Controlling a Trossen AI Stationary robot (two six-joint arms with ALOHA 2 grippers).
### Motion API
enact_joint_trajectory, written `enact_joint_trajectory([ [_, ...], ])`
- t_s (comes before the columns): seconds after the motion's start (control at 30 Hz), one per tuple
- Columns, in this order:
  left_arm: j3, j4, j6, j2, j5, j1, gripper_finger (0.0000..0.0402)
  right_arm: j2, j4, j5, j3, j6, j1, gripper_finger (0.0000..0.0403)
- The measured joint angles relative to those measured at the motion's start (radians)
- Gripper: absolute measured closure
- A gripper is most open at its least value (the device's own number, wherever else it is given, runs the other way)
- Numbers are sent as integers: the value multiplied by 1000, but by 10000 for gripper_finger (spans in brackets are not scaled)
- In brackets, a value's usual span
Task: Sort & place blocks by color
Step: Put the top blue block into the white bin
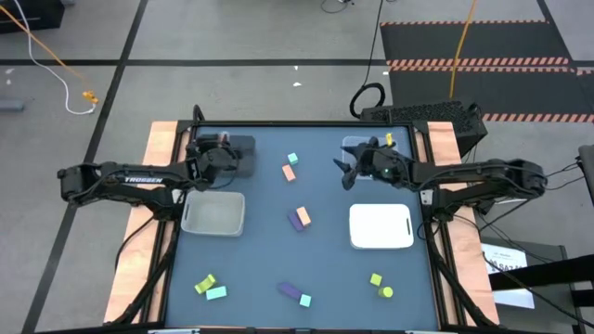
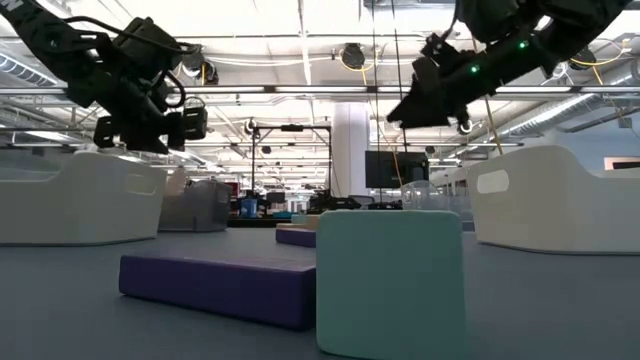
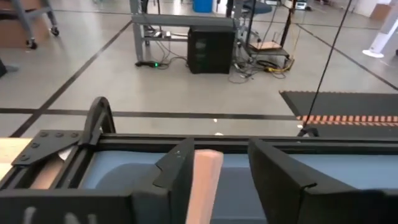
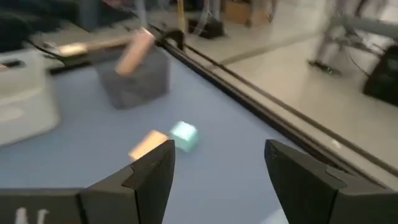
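You are early in the sort. Your left gripper [image 1: 215,156] hangs over the dark grey bin [image 1: 246,153], its jaws parted around a salmon block [image 3: 205,180] that sits loose between them, free on one side. I judge this is the drop into that bin. What the grey bin already holds is hidden. Beside it, toward the table's middle, a teal cube [image 1: 293,159] and a salmon piece [image 1: 289,173] lie unsorted. Farther from it lie a purple and salmon pair [image 1: 299,218], and along the near edge there are yellow-green, teal and purple pieces. The pale bin [image 1: 213,215] just beside the grey one and the white bin [image 1: 380,227] across the table look empty. Your right gripper [image 4: 219,149] hovers wide and empty beyond the teal cube. Nothing blocks those two pieces, but both arms are close there.
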Motion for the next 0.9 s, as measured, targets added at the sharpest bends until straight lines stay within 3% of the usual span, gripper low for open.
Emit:
enact_joint_trajectory([
  [0.3, 33, 218, 190, -62, 8, -64, 169, 69, 58, -45, 75, -154, -1, 163],
  [0.43, 40, 309, 250, -116, 110, -133, 160, 161, 12, -93, 157, -213, -1, 163],
  [0.7, 41, 319, 183, -171, 262, -314, 158, 419, -127, -168, 359, -332, -27, 163],
  [0.8, 41, 315, 157, -171, 265, -386, 158, 507, -168, -168, 452, -299, -51, 163],
  [0.9, 41, 308, 138, -170, 265, -446, 158, 589, -215, -160, 540, -147, -82, 163],
])
